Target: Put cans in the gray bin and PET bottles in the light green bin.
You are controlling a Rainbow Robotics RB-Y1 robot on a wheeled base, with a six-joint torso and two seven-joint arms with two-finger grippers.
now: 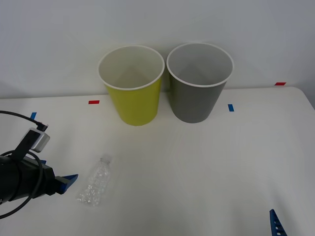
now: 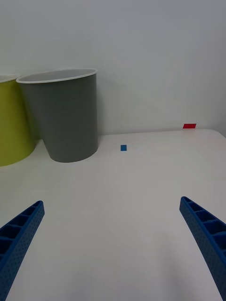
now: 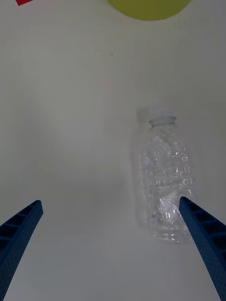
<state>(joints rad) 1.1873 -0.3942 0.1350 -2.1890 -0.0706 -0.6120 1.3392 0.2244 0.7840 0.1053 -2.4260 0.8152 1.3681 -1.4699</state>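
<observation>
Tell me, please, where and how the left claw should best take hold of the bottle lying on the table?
Grip the bottle across the middle of its body, coming down from above. It lies on its side, cap toward the green bin, so its round sides are open to fingers on either side. The crinkled body looks soft, so a gentle squeeze seems wise. The left claw is open beside it, one finger already overlapping its base.

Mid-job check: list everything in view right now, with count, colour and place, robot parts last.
Green bin: 1, yellow-green, table's back, left of gray bin.
Gray bin: 1, dark gray, table's back.
Bottle: 1, clear, lying front left.
Tape marks: several, red and blue, around table's edges.
Table: 1, white.
Left gripper: 1, blue fingers open, beside the bottle.
Right gripper: 1, blue fingers open, front right over bare table.
</observation>
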